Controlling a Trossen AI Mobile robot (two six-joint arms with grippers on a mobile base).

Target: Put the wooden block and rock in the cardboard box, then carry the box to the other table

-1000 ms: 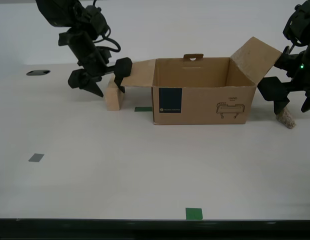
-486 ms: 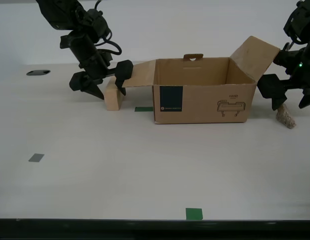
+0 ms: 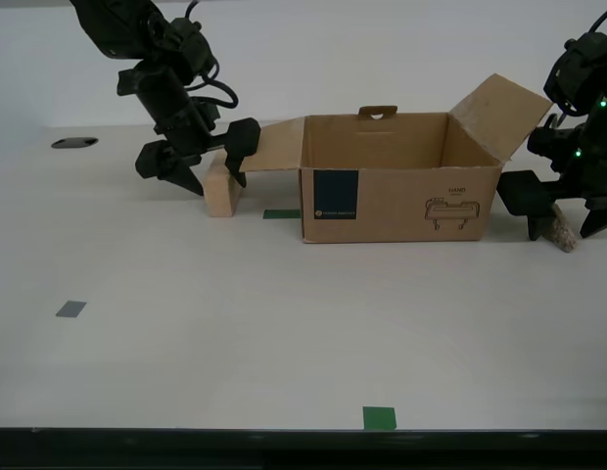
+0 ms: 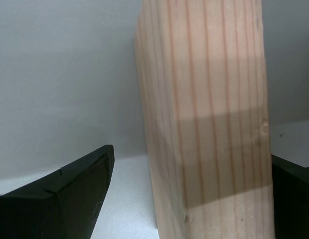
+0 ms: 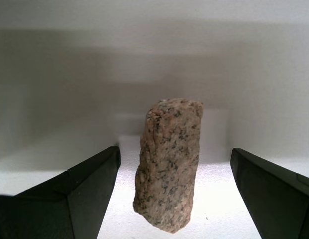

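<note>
1. One cardboard box, brown corrugated, open-topped with flaps out, stands mid-table.
2. One wooden block, smooth with straight grain, stands at the box's 9 o'clock, between the spread jaws of my second gripper, ungripped.
3. One rock, speckled and rough, stands at the box's 3 o'clock; my first gripper straddles it, wide open.

One open cardboard box, one wooden block and one rock sit on one pale surface. Two black robot arms are in view. Three tape marks show: two green, one grey.
</note>
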